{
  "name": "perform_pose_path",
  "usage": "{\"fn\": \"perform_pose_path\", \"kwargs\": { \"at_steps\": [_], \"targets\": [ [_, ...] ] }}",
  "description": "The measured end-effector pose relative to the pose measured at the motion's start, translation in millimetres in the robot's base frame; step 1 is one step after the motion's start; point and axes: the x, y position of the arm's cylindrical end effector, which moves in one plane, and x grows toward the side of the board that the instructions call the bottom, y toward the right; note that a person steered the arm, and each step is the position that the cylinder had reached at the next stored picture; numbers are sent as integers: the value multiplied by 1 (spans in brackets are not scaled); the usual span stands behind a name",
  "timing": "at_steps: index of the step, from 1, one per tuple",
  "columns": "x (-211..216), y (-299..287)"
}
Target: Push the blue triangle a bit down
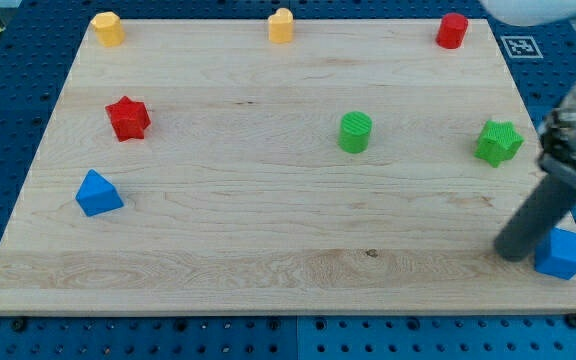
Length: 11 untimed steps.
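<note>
The blue triangle (98, 193) lies on the wooden board (268, 220) near its left edge, below the red star (127, 118). My tip (513, 253) is at the board's lower right, far from the triangle, right beside a blue block (563, 254) that the rod partly covers. The dark rod rises from the tip toward the view's right edge.
A green cylinder (355, 131) stands at the middle right and a green star (498, 142) near the right edge. Along the top edge stand a yellow block (107, 28), a second yellow block (281, 25) and a red cylinder (452, 30).
</note>
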Motion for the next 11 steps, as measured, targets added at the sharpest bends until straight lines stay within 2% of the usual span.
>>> {"fn": "perform_pose_path", "kwargs": {
  "at_steps": [2,3,5,8,11],
  "targets": [
    [-47,-140],
    [-76,-159],
    [-76,-170],
    [-89,-357],
    [-91,-409]
  ]
}}
